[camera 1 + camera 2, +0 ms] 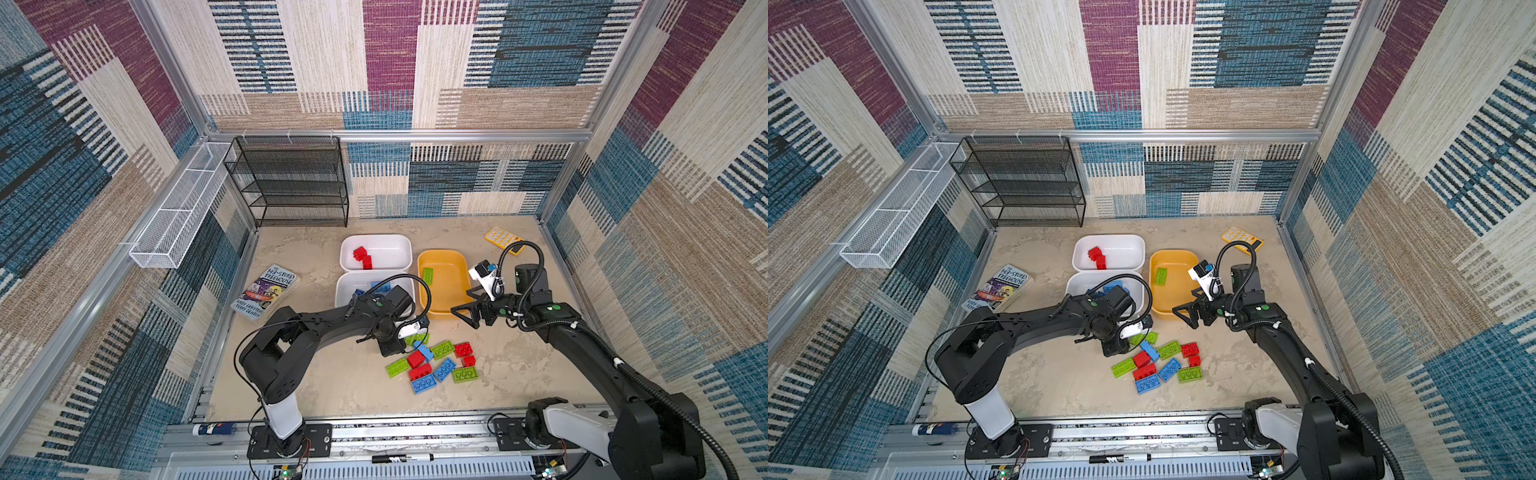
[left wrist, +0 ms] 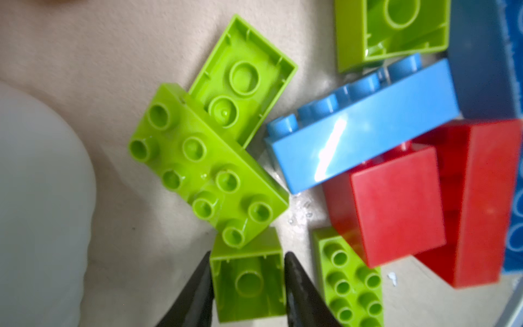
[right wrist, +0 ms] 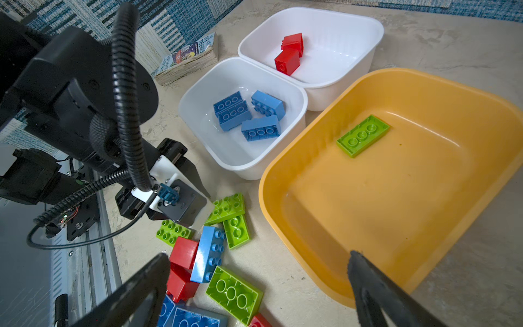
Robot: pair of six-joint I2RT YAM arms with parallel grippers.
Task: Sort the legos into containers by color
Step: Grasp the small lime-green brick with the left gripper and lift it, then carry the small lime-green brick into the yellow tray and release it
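Note:
In the left wrist view my left gripper [image 2: 247,253] is closing on a small square green lego [image 2: 249,283] that lies studs-down at the near-left edge of the loose pile [image 1: 436,365]; both fingers are at its side walls. Red, blue and green legos lie in that pile. The far white container [image 1: 376,241] holds two red legos [image 1: 362,257]. Blue legos [image 3: 246,116] lie in the near white container [image 3: 304,99]. One flat green lego [image 1: 428,275] sits in the yellow container [image 1: 461,266]. My right gripper [image 1: 463,316] hangs open and empty over the yellow container's near rim.
A book [image 1: 266,293] lies left of the white containers. A yellow keypad [image 1: 503,239] sits at the back right. A black mesh rack [image 1: 291,183] and a white wire basket [image 1: 178,216] stand along the back left. A marker [image 1: 401,458] rests on the front rail.

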